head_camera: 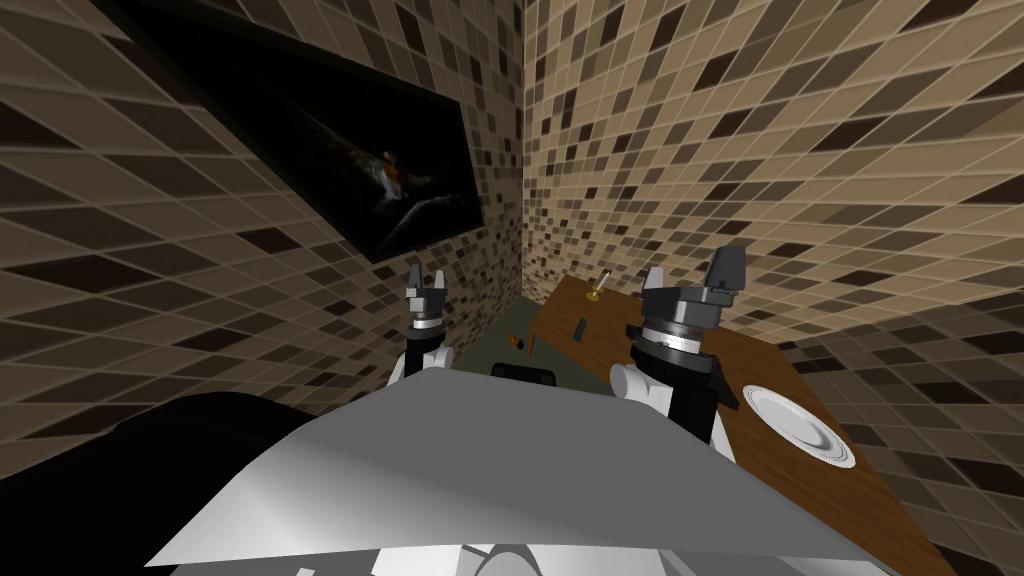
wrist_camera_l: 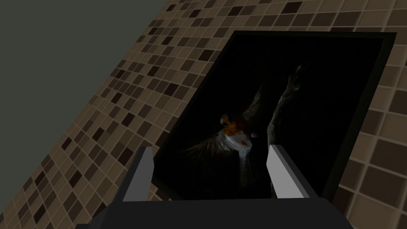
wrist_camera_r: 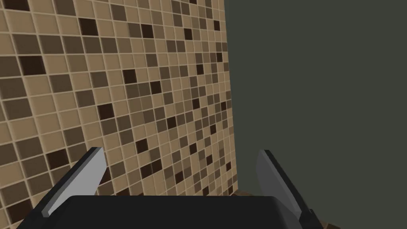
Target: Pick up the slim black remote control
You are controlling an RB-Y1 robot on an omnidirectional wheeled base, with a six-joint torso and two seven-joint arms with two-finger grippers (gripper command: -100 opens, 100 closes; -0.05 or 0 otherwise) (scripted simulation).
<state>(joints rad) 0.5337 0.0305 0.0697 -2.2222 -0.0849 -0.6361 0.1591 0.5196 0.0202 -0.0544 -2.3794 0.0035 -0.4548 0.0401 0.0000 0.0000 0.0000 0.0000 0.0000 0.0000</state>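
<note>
The slim black remote control is seen lying flat on the brown tabletop, toward the tabletop's far end and close to its left edge. A small gold object stands at the tabletop's far end and a white plate rests at its near end. The right pincer is held raised above the tabletop's middle, fingers spread apart and gripping nothing, as its own camera confirms. The left pincer is held up beyond the tabletop's left edge, also spread open and empty. The reach has not yet been begun, and the right arm is judged the better placed for it. The wrist should first be tipped down toward the tabletop, then carried over the remote control. The fingers should be set across its narrow width, not its length. Because the thing is thin and flat, the tips must be lowered almost to the tabletop before being closed, or it may be skidded away. The gold object should be given room.
</note>
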